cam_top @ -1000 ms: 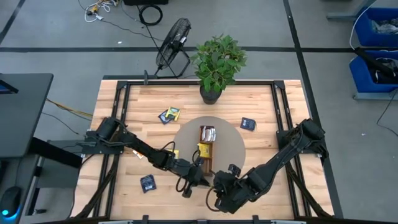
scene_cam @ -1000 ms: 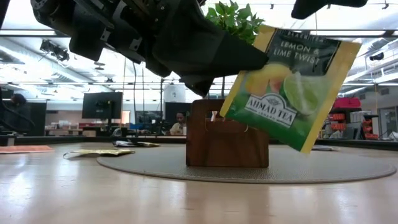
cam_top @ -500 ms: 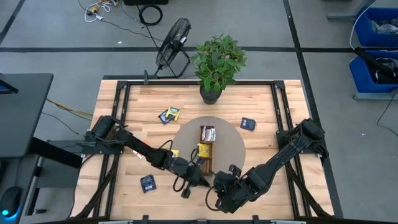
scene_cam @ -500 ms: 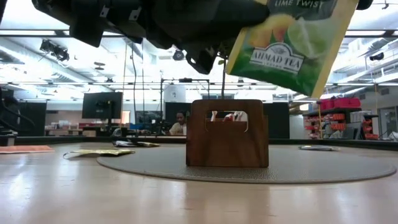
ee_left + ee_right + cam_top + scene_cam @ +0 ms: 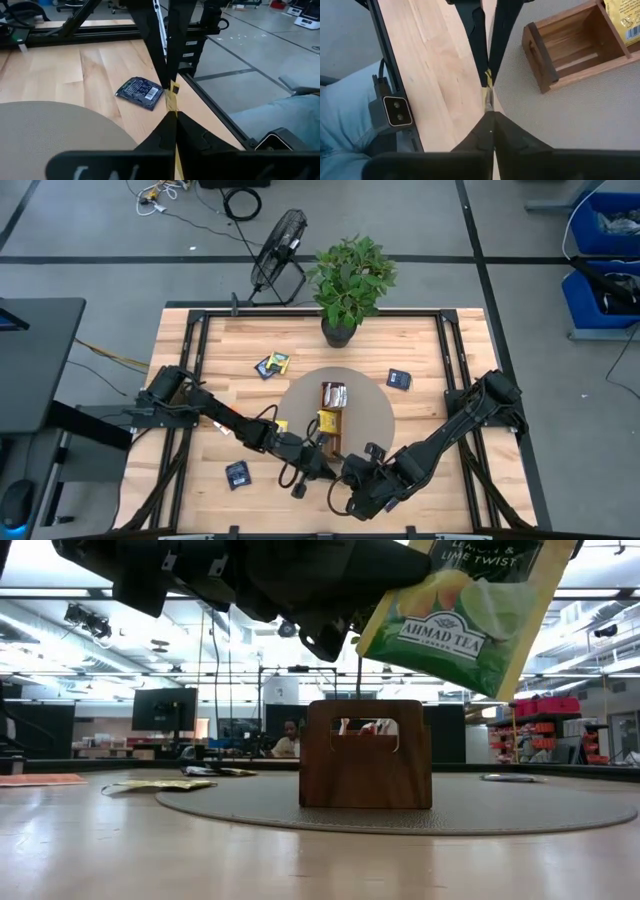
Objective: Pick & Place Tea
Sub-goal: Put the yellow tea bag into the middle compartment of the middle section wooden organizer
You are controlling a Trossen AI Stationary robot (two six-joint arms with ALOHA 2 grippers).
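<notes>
The landmark is the long narrow brown wooden tray (image 5: 331,420), which stands on a round grey mat (image 5: 375,412) in the middle of the pale wooden table (image 5: 210,350); both grippers meet just off the tray's near end, at the mat's near rim; the left gripper (image 5: 322,469) reaches in from the left edge and the right gripper (image 5: 349,473) from the right, tip to tip.

Between them hangs a green-yellow square tea sachet (image 5: 466,610) printed with lemon and lime, lifted clear of the table and above the tray in the low view; both wrist views show it edge-on as a thin yellow strip (image 5: 173,96) (image 5: 487,94), with each arm's own dark fingers pressed together on one edge and the opposite arm's fingers clamped on the other; so both claws are closed, gripping the same sachet.

Inside the tray lie a yellow sachet (image 5: 327,420) and more sachets toward its far end; other sachets lie flat on the table: a dark navy one (image 5: 237,473) near-left of the tray, another navy one (image 5: 399,379) far-right of it, and a navy and yellow pair (image 5: 273,364) far-left; a potted green plant (image 5: 350,280) stands beyond the tray's far end.
</notes>
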